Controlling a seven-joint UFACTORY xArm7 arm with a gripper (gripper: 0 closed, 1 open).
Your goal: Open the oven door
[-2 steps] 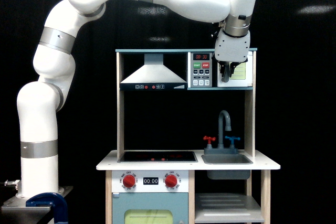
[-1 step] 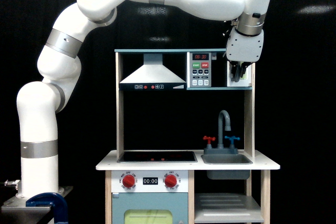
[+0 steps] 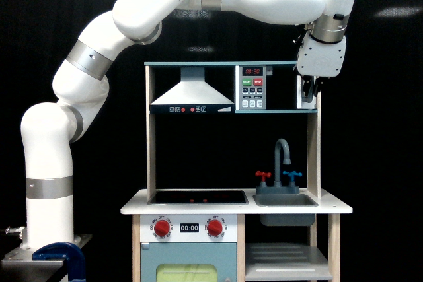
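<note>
The small oven door (image 3: 303,94) sits at the right end of the toy kitchen's upper shelf (image 3: 274,111), beside the grey control panel (image 3: 252,88) with its red display and green and red buttons. It shows only as a thin white sliver seen nearly edge-on, which suggests it is swung well out on its hinge at the shelf's right end; the compartment between panel and door reads as dark and open. The xArm7 gripper (image 3: 308,92) hangs from above with its dark fingers pointing down over that sliver, at the shelf's right corner. The fingers overlap the door's edge; the pincer is closed and the door has moved along with it.

Judging by how things lie, the opening swing looks close to finished. The next move would call for either a little more travel along the door's arc, away from the compartment, or letting go and lifting clear without knocking the door shut. The larger light-blue door (image 3: 189,269) below the counter (image 3: 234,208) is not involved.
</note>
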